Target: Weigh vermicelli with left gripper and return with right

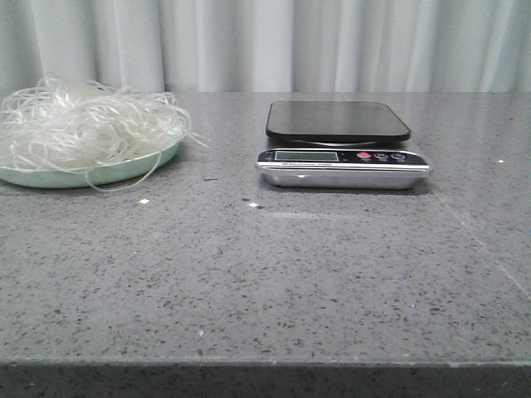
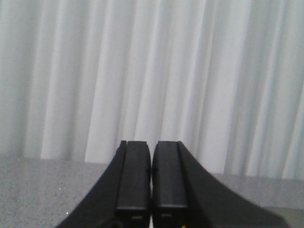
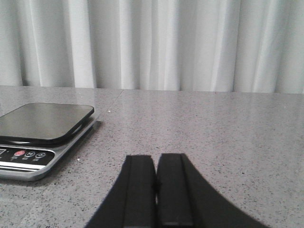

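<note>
Front view: vermicelli (image 1: 83,124) heaped on pale green plate (image 1: 124,170), surface's far-left corner; kitchen scale (image 1: 340,145) mid-rear, bare. Left hand (image 2: 152,175), right hand (image 3: 156,190): closed, empty. Advice: open left wide, scoop whole tangle.

Translucent, glossy vermicelli (image 1: 83,124) heaps on a smooth pale green plate (image 1: 124,170). The scale (image 1: 340,149) pairs a matt black platform with a shiny metal base. The table (image 1: 265,282) looks speckled grey stone.
</note>
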Motion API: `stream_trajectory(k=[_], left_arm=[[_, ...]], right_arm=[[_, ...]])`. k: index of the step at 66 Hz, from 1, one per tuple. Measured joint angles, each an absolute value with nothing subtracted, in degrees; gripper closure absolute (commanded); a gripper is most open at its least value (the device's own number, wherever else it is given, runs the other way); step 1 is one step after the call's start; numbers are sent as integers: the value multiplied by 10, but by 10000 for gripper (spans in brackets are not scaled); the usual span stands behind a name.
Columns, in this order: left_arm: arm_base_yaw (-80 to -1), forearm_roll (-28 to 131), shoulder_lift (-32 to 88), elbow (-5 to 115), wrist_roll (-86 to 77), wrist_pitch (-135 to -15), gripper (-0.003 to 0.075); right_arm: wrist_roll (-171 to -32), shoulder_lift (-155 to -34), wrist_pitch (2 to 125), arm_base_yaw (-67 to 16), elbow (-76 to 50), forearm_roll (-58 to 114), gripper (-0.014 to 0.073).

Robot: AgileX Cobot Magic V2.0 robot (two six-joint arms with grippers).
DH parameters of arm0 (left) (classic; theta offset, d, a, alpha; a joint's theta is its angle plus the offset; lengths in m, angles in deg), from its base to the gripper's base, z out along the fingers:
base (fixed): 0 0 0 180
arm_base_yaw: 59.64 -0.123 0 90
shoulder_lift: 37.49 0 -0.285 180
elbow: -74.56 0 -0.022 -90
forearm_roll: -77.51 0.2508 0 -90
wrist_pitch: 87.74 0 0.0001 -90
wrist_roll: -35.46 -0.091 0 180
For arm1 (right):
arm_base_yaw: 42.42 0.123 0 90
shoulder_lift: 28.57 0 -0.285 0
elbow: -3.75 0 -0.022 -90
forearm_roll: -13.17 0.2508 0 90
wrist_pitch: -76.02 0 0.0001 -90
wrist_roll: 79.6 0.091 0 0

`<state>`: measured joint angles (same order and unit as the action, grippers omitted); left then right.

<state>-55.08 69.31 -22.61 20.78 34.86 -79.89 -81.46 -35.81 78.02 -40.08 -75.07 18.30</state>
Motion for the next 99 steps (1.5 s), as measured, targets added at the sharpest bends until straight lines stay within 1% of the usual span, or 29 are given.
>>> stream_trajectory(k=[5,12,27,40,45,51,56,59,63,66,81,90,99], left_arm=[[-551,693,-171,260,349,-747,587],[-551,689,-97,293,349,-728,587],[-551,687,16,296,349,-742,587],[-551,688,64,303,349,-758,577],[-551,698,69,310,349,-761,529],[-551,712,70,321,349,-762,393],[-551,714,70,329,349,-764,248],[-551,716,70,331,349,-767,183],[-551,716,70,334,349,-768,129],[-551,716,70,335,349,-769,119],[-551,713,87,344,349,-778,121],[-548,712,142,413,338,-694,121],[-513,712,224,501,315,-609,120]], right_arm=[[-815,-358,780,-401,-751,183,433],[-815,-358,780,-401,-751,183,433],[-815,-358,780,-401,-751,183,433],[-815,-358,780,-401,-751,183,433],[-815,-358,780,-401,-751,183,433],[-815,-358,780,-401,-751,183,433],[-815,-358,780,-401,-751,183,433],[-815,-358,780,-401,-751,183,433],[-815,-358,780,-401,-751,183,433],[-815,-358,780,-401,-751,183,433],[-815,-358,780,-401,-751,183,433],[-815,-358,780,-401,-751,183,433],[-815,-358,780,-401,-751,183,433]])
